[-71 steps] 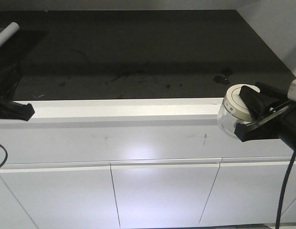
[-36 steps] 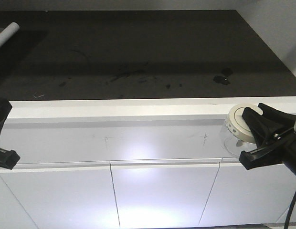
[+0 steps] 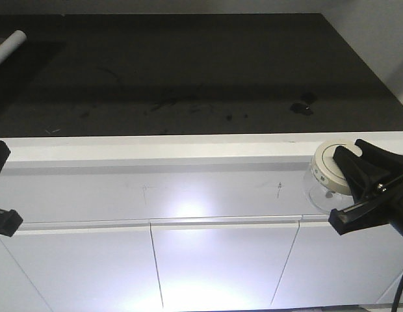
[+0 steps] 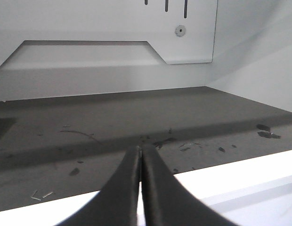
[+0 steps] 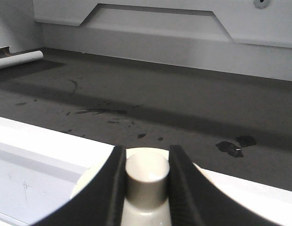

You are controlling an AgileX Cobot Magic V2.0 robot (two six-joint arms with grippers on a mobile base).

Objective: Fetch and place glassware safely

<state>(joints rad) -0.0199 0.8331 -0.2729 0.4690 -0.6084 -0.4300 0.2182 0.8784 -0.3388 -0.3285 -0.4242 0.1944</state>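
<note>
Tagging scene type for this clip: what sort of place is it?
Likely a laboratory bench, possibly a fume-hood bay: stained matte black worktop, flat white cabinet doors beneath, white slotted back panel, and a cream-lidded clear glass jar in the right gripper.
</note>
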